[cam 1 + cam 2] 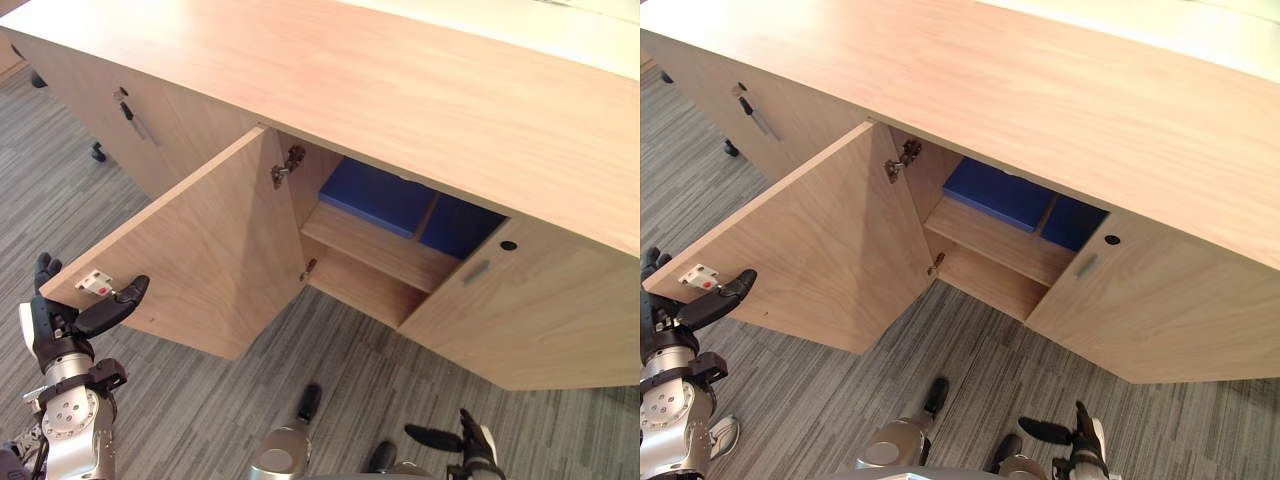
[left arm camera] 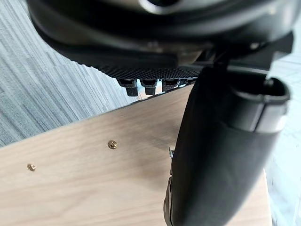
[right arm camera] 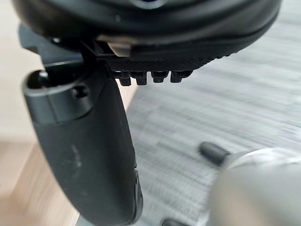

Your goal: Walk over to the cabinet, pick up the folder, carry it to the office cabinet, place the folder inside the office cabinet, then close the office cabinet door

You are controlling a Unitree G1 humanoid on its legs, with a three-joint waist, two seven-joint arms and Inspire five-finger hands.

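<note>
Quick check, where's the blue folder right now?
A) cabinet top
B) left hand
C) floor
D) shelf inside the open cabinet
D: the blue folder lies on the upper shelf past the open door; the left hand rests at the door's edge with no folder in it.

The office cabinet [image 1: 560,330] stands with its door [image 1: 210,250] swung wide to the left. A blue folder [image 1: 375,195] lies on the upper shelf [image 1: 370,250] inside. The left hand [image 1: 60,320] is at the door's near left corner, fingers straight, thumb stretched just beside a white catch [image 1: 95,283].
</note>
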